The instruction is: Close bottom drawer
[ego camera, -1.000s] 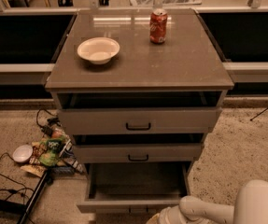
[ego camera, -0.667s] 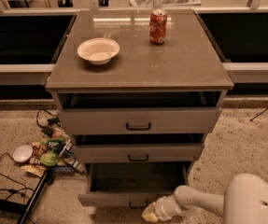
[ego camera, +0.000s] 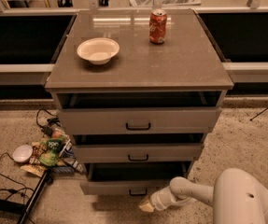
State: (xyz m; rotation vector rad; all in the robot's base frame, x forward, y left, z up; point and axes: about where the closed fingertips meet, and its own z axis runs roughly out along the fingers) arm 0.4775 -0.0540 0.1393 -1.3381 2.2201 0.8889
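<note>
The bottom drawer (ego camera: pixel 124 185) is the lowest and narrowest of three grey-beige drawers, with a small dark centre handle (ego camera: pixel 138 192). It sticks out only a little, with a short dark gap above its front panel. My gripper (ego camera: pixel 147 205) is at the end of the white arm (ego camera: pixel 189 195), low at the drawer's front, just below and right of the handle, touching or nearly touching the panel.
The top drawer (ego camera: pixel 138 119) and the middle drawer (ego camera: pixel 138 153) also stand slightly out. A white bowl (ego camera: pixel 98 50) and a red can (ego camera: pixel 158 26) sit on the cabinet top. Litter (ego camera: pixel 49 148), a small bowl (ego camera: pixel 21 153) and cables lie on the floor at left.
The bottom drawer has slid in a good way; its open tray is now almost hidden. My gripper has moved forward with the panel towards the cabinet.
</note>
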